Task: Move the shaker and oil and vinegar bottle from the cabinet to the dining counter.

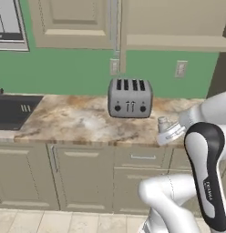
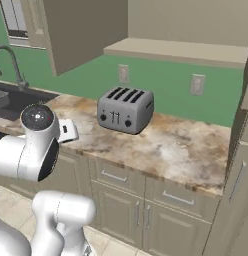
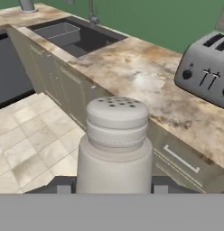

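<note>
So the shaker (image 3: pixel 115 144) sits right in the tool (image 3: pixel 112 191), clenched between the two dark tips low on its body, cap with the little holes pointing up toward 12 o'clock in the hand view. In the left base view you can just catch its cap poking out at about 9 o'clock from the wrist. It looks like a small rigid cylinder, probably light, and smooth enough that it could slip if the grip loosens, so holding it low around the wide body and not the narrower cap seems the right call. Keeping it upright is my guess at the safe way to carry it. It hangs out over the floor (image 3: pixel 32 144), in front of the marbled surface (image 3: pixel 145 76) and not touching it. The toaster (image 3: pixel 208 72) stands at 2 o'clock from the shaker, well apart, and the sink (image 3: pixel 68 36) is off at 11 o'clock. The surface's front edge runs diagonally behind the shaker, with drawer fronts below it. Plenty of open floor toward 9 o'clock for swinging away. I can't spot the dining counter from here, so the base likely has to turn.
</note>
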{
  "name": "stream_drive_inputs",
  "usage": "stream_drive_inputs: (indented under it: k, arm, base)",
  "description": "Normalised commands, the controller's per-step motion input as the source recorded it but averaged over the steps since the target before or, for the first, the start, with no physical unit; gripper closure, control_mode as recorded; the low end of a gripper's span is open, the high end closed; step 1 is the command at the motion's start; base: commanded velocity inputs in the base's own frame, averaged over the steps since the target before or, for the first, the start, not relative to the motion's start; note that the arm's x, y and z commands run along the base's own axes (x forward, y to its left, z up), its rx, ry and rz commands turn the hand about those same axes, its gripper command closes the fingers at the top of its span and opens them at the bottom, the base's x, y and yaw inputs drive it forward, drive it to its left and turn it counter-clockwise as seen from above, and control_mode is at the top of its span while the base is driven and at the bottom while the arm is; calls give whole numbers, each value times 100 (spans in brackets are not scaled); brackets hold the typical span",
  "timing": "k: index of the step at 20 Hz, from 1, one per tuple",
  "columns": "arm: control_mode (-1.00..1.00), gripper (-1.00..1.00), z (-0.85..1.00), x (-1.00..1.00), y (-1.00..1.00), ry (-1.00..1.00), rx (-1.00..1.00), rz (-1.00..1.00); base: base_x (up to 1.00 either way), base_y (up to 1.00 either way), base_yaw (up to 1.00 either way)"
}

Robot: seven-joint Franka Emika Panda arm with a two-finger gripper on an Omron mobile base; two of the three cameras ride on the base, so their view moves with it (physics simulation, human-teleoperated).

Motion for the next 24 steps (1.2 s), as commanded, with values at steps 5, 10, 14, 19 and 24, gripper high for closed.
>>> stream_drive_inputs:
  k: [5,10,14,19,24]
  arm:
    - [100,100,0,0,0,0,0,0]
    - [100,100,0,0,0,0,0,0]
    - [100,100,0,0,0,0,0,0]
    - [100,100,0,0,0,0,0,0]
    - [100,100,0,0,0,0,0,0]
  base:
    - [-9,68,39]
    - [10,65,35]
    - [29,66,38]
    - [37,78,35]
    - [42,65,39]
